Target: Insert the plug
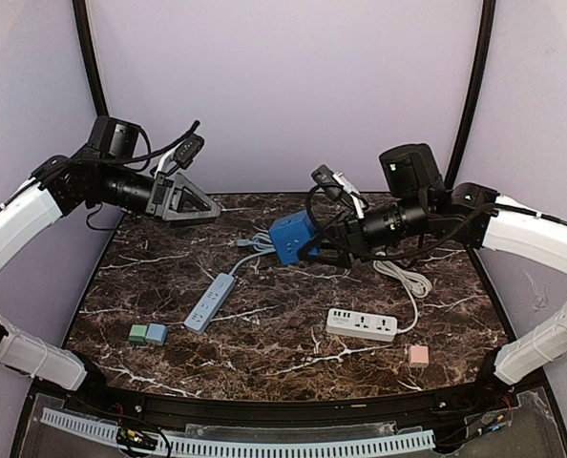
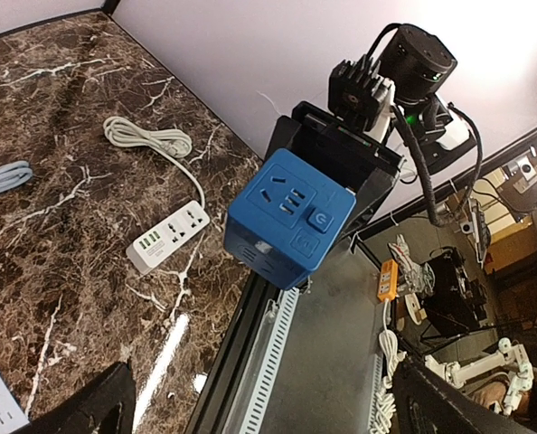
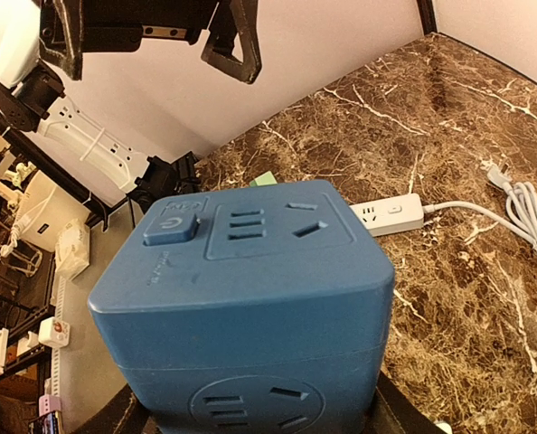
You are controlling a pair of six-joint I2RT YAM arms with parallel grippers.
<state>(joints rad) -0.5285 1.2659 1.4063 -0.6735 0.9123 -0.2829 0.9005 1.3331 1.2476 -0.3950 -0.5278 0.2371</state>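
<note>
My right gripper (image 1: 312, 250) is shut on a blue cube socket (image 1: 293, 237), holding it above the back middle of the marble table. In the right wrist view the blue cube socket (image 3: 250, 289) fills the frame between the dark fingers (image 3: 124, 418), outlet faces up and toward the camera. The left wrist view shows the blue cube socket (image 2: 291, 217) straight ahead. My left gripper (image 1: 212, 212) hangs open and empty at the back left, apart from the cube. A plug (image 3: 496, 174) on a grey cable lies on the table beyond the cube.
A light blue power strip (image 1: 210, 302) lies left of centre, its grey cable (image 1: 255, 243) coiled under the cube. A white power strip (image 1: 362, 324) with a coiled white cable (image 1: 408, 279) lies right. Green (image 1: 138, 333), blue (image 1: 156, 333) and pink (image 1: 418, 356) adapters sit near the front.
</note>
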